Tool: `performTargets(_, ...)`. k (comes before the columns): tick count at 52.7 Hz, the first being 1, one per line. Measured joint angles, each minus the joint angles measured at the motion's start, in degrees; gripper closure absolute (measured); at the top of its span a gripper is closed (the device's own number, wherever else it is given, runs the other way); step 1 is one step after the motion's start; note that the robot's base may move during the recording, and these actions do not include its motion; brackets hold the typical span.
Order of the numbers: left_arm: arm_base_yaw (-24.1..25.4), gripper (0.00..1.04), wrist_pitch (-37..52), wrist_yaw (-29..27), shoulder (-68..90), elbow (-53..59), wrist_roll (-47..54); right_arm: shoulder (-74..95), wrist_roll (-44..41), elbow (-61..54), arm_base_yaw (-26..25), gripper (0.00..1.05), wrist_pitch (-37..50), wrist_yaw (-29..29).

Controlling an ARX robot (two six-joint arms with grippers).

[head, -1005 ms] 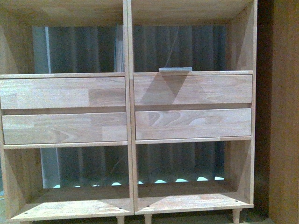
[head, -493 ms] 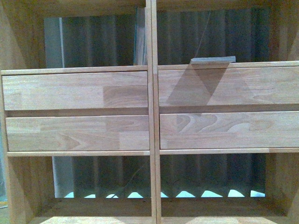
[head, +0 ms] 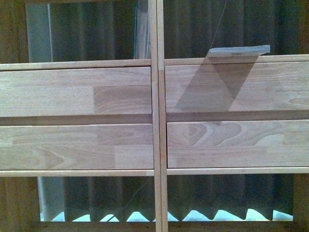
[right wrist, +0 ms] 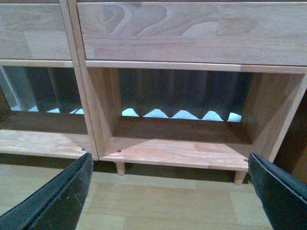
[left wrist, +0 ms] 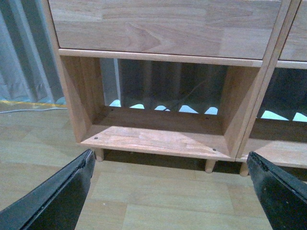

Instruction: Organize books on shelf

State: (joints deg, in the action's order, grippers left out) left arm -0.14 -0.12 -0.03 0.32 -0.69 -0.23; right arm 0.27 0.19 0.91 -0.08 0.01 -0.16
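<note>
Left gripper [left wrist: 169,157]: fingers [left wrist: 57,196] spread wide with nothing between them. Its camera faces the lower left bay [left wrist: 158,136], low by the wood floor [left wrist: 158,201].
Upper left bay: a thin pale slab [head: 141,29] stands upright, just beside the central upright [head: 157,116]. It may be a paperback; you cannot tell from here.
Flat book [head: 239,50]: lies on the shelf [head: 77,64] board over the right drawers [head: 231,140], right of the central upright.
Long axis: side to side along the board's front edge, with the grey edge facing you.
Key relation: the book sits well above both grippers. Your right arm looks the nearer one, so expect to lift it before reaching in.
Right gripper [right wrist: 170,158]: fingers [right wrist: 53,201] wide and empty, facing the lower right bay [right wrist: 182,148].
Surface: bare, level light wood. The book's edge is low, so a pinch from the front would be shallow.
Room: open space above the book, with an open back to the grey curtain [head: 193,24]. The bay's right wall is just in frame.
</note>
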Motion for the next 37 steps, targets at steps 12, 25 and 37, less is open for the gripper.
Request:
performTargets(12,0.0,0.07,0.0,0.0,0.0,0.0,-0.02,0.0,-0.02,0.0,0.0,0.07,0.0,-0.02)
performTargets(25,0.0,0.07,0.0,0.0,0.0,0.0,-0.02,0.0,-0.02,0.0,0.0,0.07,0.0,0.0)
performTargets(37,-0.02,0.07,0.0,0.0,0.0,0.0,-0.02,0.0,0.0,0.0,0.0,0.07,-0.04,-0.02)
